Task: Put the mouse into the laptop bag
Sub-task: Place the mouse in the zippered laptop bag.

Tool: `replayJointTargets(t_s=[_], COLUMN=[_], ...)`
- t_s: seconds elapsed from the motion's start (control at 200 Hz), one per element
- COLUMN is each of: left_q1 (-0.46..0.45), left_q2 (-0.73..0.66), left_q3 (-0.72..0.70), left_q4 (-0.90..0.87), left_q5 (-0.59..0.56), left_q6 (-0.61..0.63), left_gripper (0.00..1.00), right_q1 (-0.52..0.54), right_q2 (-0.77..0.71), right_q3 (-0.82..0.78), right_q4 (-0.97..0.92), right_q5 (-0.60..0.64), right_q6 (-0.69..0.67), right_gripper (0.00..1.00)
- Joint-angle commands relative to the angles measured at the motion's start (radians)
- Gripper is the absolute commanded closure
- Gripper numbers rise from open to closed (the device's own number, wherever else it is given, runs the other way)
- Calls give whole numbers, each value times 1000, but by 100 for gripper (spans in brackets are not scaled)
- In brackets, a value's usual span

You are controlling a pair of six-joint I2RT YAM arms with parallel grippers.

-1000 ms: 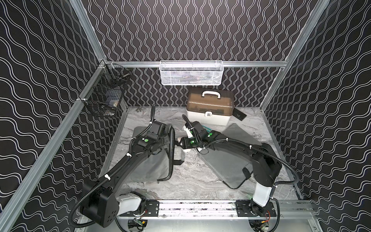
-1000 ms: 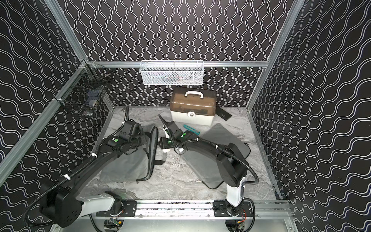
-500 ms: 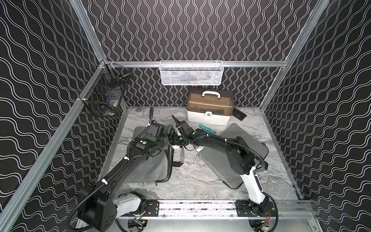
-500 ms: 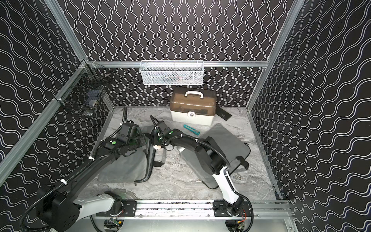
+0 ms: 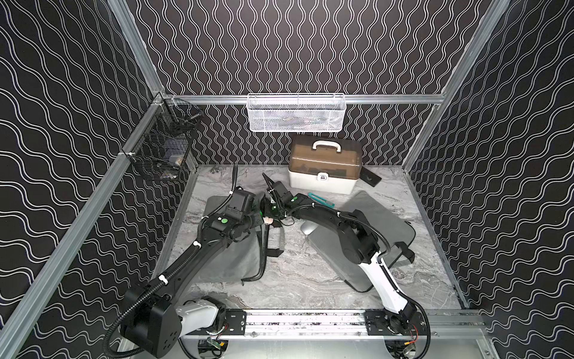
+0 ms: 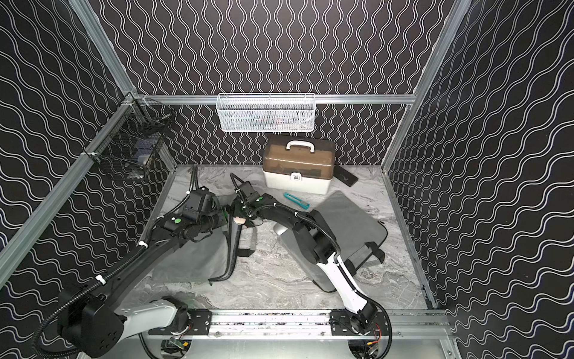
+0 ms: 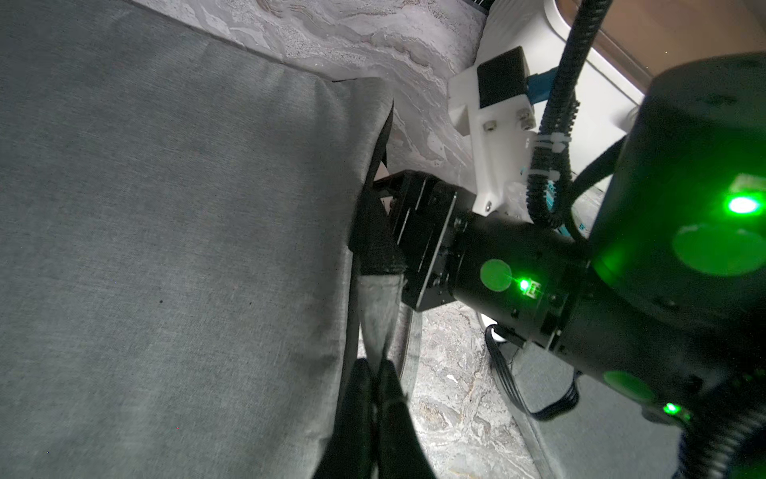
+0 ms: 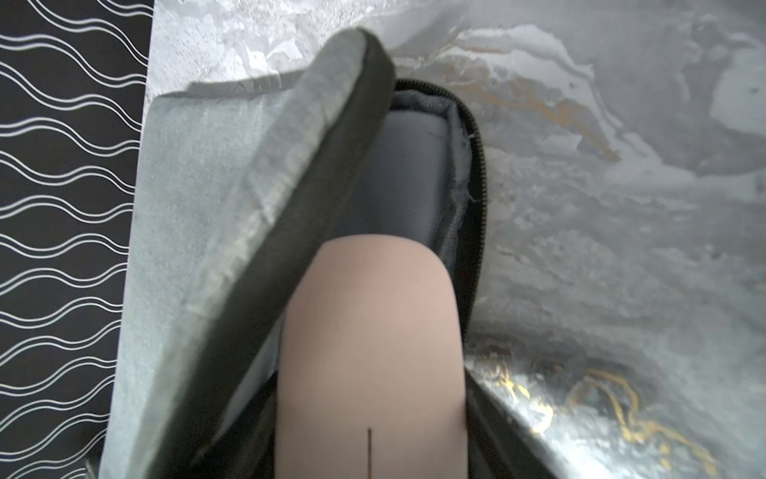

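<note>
Since a second ago the right hand [image 5: 269, 216] has swung left; it's now at the open mouth of the laptop bag [image 5: 239, 261]. Marble worktop [image 5: 298, 276] carries the bag flat on its left half, top flap lifted. At the bag's edge the left hand [image 7: 376, 373] is clenched on a grey fabric strip. Fingers of the right hand are hidden behind the flap, so can't tell if it's grasping or released. Pale pink mouse [image 8: 369, 340] sits rear-first in the opening, rear under the flap, front showing outside.
</note>
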Motion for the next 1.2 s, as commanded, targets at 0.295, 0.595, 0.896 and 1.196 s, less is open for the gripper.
replayJointTargets(t_s=[0.295,0.595,0.896,1.196], left_q1=[1,1,1,1], left_q2=[6,4,9,24], left_q3=[-7,-17,-20,-16], left_q4=[23,36,46,61], left_q5=[-2,9,21,39], left_q6=[1,-10,-13,-19], left_gripper=[100,100,100,100], right_q1=[2,-8,27,33], right_q2=[-175,-395,-269,-191], right_q3=[-250,-618,-525,-404], right_q4=[82,236,205,191], right_q5=[20,37,130,92], right_q6=[-57,-154,-344,-354], right_gripper=[26,51,69,75])
